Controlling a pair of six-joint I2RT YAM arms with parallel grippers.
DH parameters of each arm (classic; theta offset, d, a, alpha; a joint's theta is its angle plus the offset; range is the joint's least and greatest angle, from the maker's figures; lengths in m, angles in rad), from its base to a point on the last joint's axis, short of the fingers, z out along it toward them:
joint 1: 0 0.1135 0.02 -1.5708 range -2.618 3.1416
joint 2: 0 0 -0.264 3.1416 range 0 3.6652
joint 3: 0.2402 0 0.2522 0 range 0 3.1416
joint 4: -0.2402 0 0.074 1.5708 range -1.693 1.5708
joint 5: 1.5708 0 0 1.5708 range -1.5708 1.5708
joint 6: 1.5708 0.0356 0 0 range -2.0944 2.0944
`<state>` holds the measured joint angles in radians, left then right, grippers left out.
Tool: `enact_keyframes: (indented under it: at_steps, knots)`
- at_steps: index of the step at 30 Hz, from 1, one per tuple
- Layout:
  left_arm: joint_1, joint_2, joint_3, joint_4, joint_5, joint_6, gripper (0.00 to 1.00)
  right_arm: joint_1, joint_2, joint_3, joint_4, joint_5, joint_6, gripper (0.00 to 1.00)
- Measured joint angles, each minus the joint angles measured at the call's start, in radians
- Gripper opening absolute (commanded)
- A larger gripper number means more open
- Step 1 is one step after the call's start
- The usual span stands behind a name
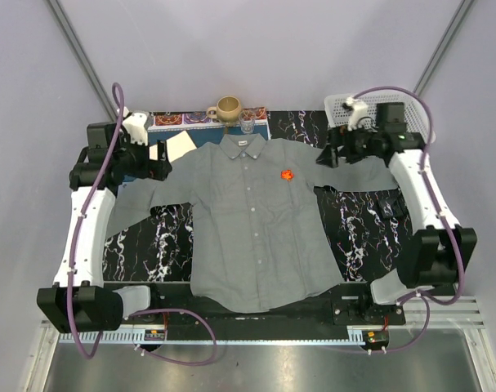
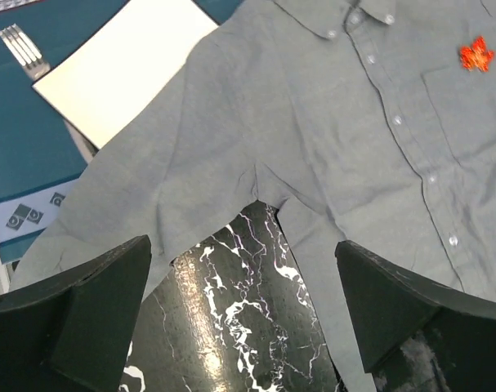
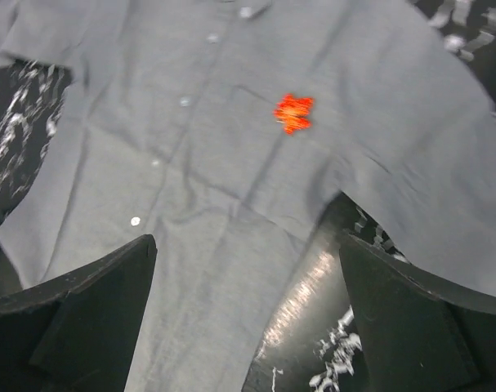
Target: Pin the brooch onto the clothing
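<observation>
The brooch [image 1: 288, 174] lies on the soft grey shirt's [image 1: 248, 245] chest; the left gripper [image 2: 242, 243] and right gripper [image 3: 247, 238] hover spread, empty. Tiny and light, it probably suits an edge pinch.

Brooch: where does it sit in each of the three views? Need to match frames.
Top external: brooch on the shirt, just above picture centre, right of the button row.
Left wrist: brooch at far upper right, beside the button row.
Right wrist: brooch upper centre, slightly blurred.
Shared landmark: the button row, left of the brooch in every view.
</observation>
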<state>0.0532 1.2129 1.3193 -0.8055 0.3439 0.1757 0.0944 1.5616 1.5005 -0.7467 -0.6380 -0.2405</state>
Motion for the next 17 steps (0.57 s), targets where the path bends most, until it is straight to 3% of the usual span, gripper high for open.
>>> enact_keyframes:
  at_steps: [5,11,17]
  knots:
    - [0.000,0.000,-0.042,0.051,-0.105,-0.095,0.99,-0.122,-0.145,-0.159,0.047,0.051,0.033,1.00]
    - [0.000,-0.003,-0.203,0.063,-0.160,-0.134,0.99,-0.121,-0.252,-0.386,0.047,0.080,0.037,1.00]
    - [0.000,-0.068,-0.307,0.059,-0.166,-0.148,0.99,-0.121,-0.255,-0.476,0.047,0.091,0.048,1.00]
